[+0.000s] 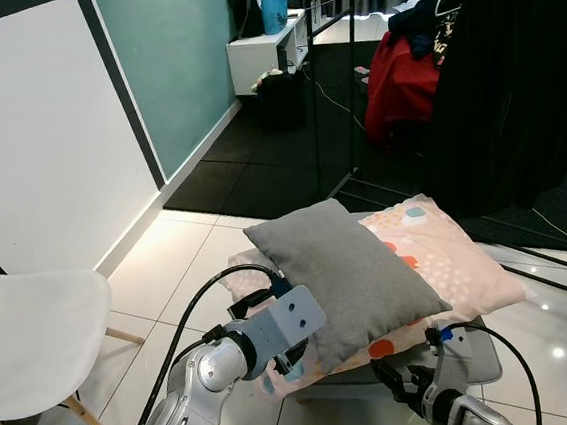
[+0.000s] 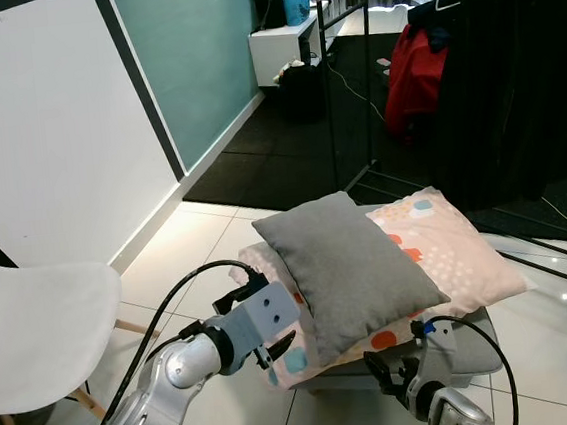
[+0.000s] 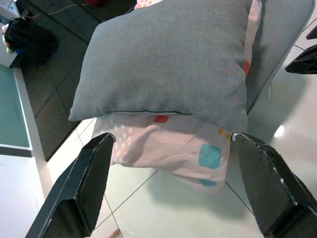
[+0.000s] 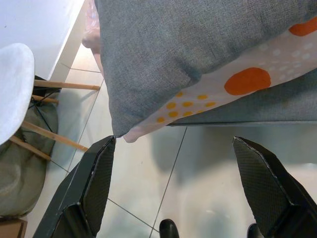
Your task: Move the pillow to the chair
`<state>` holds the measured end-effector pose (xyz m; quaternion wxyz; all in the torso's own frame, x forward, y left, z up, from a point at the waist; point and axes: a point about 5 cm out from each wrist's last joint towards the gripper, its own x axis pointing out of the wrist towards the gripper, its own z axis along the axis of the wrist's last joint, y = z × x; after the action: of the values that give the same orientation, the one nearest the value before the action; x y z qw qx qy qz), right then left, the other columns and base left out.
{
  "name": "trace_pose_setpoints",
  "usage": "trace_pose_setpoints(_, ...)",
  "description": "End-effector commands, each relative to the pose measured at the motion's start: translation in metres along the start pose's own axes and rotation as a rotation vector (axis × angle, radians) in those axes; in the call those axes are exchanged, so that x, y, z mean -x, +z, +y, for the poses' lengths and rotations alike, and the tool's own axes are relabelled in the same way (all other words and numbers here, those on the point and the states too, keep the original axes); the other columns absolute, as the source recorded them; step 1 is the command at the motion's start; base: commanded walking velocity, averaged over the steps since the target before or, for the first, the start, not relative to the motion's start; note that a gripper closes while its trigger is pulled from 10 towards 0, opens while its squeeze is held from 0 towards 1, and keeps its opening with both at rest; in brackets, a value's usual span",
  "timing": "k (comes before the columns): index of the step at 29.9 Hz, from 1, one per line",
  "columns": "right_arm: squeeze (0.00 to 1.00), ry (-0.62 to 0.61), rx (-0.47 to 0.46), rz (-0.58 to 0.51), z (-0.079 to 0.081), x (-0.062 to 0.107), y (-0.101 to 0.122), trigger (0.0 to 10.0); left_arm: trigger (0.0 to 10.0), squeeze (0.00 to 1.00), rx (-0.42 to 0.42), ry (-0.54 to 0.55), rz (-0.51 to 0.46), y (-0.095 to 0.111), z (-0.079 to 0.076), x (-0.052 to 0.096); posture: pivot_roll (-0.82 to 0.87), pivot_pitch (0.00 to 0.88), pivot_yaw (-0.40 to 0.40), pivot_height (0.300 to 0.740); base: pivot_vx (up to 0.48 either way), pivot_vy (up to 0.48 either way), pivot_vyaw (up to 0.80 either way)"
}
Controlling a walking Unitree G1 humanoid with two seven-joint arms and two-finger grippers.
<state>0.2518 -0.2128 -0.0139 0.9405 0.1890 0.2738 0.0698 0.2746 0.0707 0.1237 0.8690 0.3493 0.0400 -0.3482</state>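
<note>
A pink patterned pillow (image 1: 449, 257), dotted with orange and teal shapes, lies across a grey padded stool (image 1: 493, 358) on the glossy white tiled floor (image 1: 179, 273). Behind it a black clothes rack (image 1: 313, 79) carries dark garments (image 1: 511, 70) and a red jacket (image 1: 401, 76). A white shelf (image 1: 263, 49) stands against the teal wall (image 1: 168, 53), with a blue bag (image 1: 274, 7) on its top and a black bag (image 1: 278, 97) on the dark floor beside it.

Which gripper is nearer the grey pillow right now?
Left. The left gripper sits open at the grey pillow's near corner; the right gripper hangs open lower, below its front edge.
</note>
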Motion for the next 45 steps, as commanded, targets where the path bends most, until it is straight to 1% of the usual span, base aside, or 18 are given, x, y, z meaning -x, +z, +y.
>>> trace_pose_setpoints(1, 0.00, 0.004, 0.001, 0.004, 0.0019, 0.0003, -0.0031, 10.0, 10.0, 0.00, -0.015, -0.001, 0.008, -0.0029, 0.0005, 0.0034, -0.08, 0.054, 0.058, 0.740, 0.000, 0.000, 0.00)
trace_pose_setpoints(29, 0.00, 0.007, 0.002, 0.004, 0.0024, 0.0000, -0.0024, 10.0, 10.0, 0.00, -0.018, -0.001, 0.009, -0.0025, 0.0015, 0.0026, -0.08, 0.065, 0.058, 0.740, 0.000, 0.000, 0.00)
trace_pose_setpoints(45, 0.00, 0.007, -0.007, -0.002, 0.0042, -0.0014, -0.0026, 10.0, 10.0, 0.00, -0.017, -0.001, 0.011, -0.0048, 0.0035, 0.0034, -0.07, 0.055, 0.063, 0.740, 0.000, 0.000, 0.00)
